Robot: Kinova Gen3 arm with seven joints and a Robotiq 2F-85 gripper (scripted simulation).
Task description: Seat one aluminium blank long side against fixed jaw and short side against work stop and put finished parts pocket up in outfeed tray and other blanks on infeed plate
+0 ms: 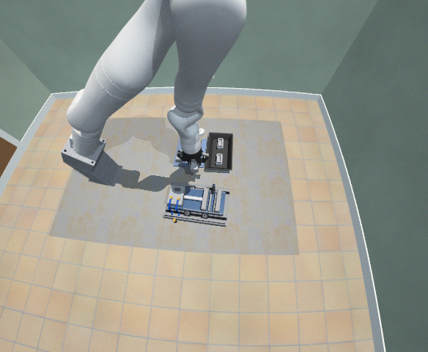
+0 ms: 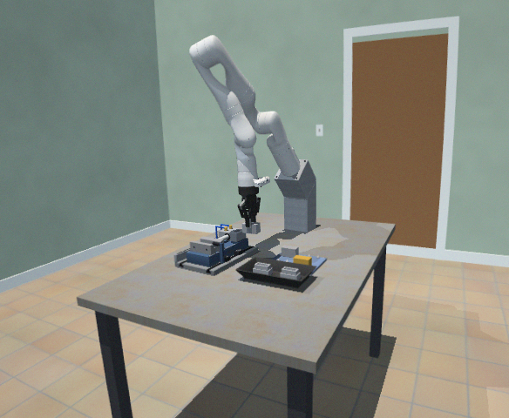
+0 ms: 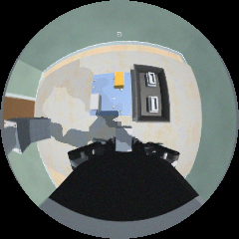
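The gripper (image 2: 249, 221) hangs in the air above the table (image 2: 227, 310), its fingers clamped on 1 grey aluminium blank (image 2: 254, 227) that sits clear of every surface. From the exterior view it hovers between the vise (image 2: 213, 252) and the infeed plate (image 2: 318, 260), closer to the vise's hose end. In the top view the arm's wrist covers most of the blue infeed plate (image 1: 177, 160).

Down on the plate, the wrist camera picks out 1 more aluminium blank (image 3: 94, 102) at the plate's left edge and 1 brass blank (image 3: 119, 79) at its far edge, both lying flat and well apart from each other. Just beside the plate sits the black outfeed tray (image 3: 165, 95), and inside it 2 finished parts (image 3: 151, 79) lie in a row, apart from each other.

The vise opening (image 1: 209, 197) shows its low bars with nothing seated on them.
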